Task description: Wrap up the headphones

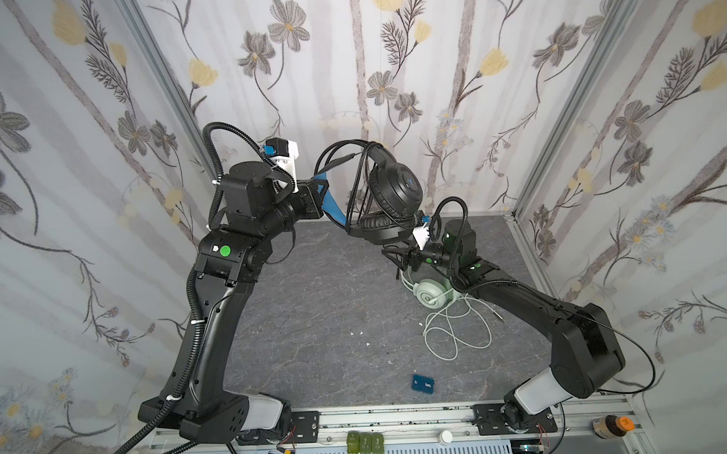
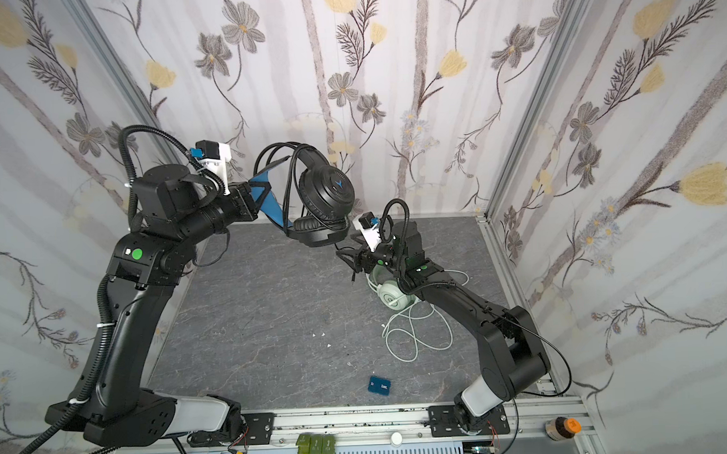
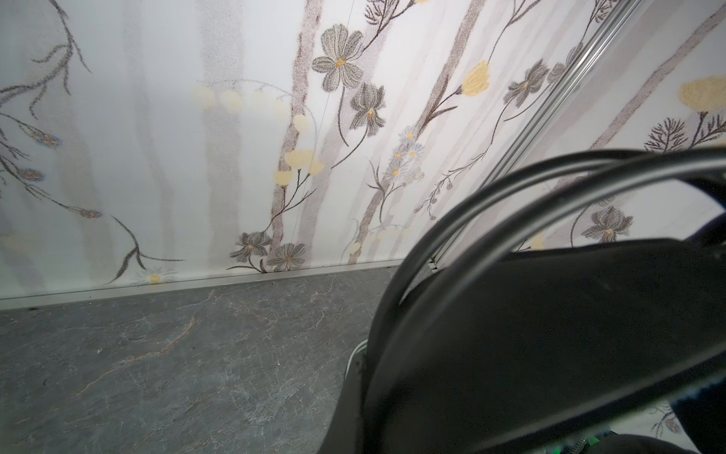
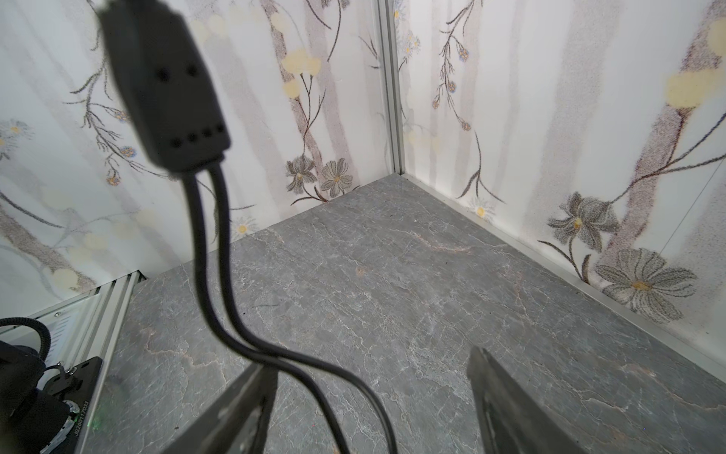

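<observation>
left gripper [image 1: 316,196]: clamped tight on the blue inner headband [image 1: 335,214] of the black headphones [image 1: 398,189].
black headphones [image 2: 329,194]: off the table [image 1: 315,321], hanging in the air from the left gripper [image 2: 254,196], toward the back wall. Upper earcup shows its outer shell. Lower earcup hangs below it, pad showing.
black cable [image 1: 337,152]: several loops draped over the top of the headband. Strands drop past the earcups toward the right gripper [image 1: 400,258].
right gripper [image 4: 373,361]: fingers spread wide. Black cable [image 4: 220,275] runs through the gap between them, not pinched. In both top views it sits just below the lower earcup and above the mint headphones [image 1: 432,292].
inline box [image 4: 165,86]: hangs on the black cable ahead of the right gripper, with two strands leaving its lower end.
left wrist view: the headband's two smooth black tubes arc across the frame. The big dark mass under them is probably the headband, but it is too blurred to be sure.
mint headphones [image 2: 393,295]: flat on the table, partly under the right arm's wrist.
pale cable [image 1: 453,333]: loose, unwrapped loops on the table just in front of the mint headphones.
blue box [image 1: 423,383]: on the table near the front edge, well apart from both headsets.
</observation>
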Available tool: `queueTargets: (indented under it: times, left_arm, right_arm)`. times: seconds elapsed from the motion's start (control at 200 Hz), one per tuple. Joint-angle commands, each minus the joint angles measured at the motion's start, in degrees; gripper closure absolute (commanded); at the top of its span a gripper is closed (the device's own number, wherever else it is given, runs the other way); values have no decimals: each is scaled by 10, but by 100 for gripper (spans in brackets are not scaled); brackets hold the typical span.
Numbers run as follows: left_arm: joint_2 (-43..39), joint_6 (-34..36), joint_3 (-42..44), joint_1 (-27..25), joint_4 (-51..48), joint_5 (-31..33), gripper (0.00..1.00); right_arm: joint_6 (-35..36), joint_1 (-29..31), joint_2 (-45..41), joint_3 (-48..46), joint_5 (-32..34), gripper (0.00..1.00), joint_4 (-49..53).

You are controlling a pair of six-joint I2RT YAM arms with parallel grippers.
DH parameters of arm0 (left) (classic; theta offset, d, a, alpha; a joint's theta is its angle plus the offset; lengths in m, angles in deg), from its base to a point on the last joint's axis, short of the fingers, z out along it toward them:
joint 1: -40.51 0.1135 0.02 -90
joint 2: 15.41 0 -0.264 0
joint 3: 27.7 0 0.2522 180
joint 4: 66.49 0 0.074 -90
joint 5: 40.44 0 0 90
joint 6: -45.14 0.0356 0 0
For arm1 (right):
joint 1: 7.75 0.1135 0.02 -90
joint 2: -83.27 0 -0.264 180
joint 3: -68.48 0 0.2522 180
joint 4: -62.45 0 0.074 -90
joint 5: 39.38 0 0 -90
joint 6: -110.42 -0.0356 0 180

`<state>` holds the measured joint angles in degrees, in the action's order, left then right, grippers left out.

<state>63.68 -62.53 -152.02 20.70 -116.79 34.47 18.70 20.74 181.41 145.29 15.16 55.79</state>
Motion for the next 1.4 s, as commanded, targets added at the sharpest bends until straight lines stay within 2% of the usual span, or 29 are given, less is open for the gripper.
queueTargets:
  times: [0.0, 0.13, 0.61, 0.719, 0.934, 1.224, 1.394]
  left_arm:
    - [-6, -26, 0, 1, 56, -5, 100]
    - [-7, -27, 1, 1, 55, -7, 100]
    - [-15, -30, 5, 2, 54, -5, 100]
    - [-17, -32, 6, 1, 57, -4, 100]
    - [-19, -32, 11, 1, 58, -3, 100]
    - [-23, -34, 17, 1, 59, -1, 100]
    - [-25, -34, 21, 1, 58, -2, 100]
  right_arm:
    - [11, 2, 6, -7, -9, 28, 1]
    - [13, 9, 11, -8, -15, 33, 1]
    - [0, 26, 45, 10, 1, 30, -13]
    - [1, 29, 43, 4, 4, 34, -10]
    - [6, 33, 38, -6, 6, 47, -1]
    - [5, 35, 20, -28, 22, 48, 3]
    - [5, 37, 17, -37, 27, 52, -2]
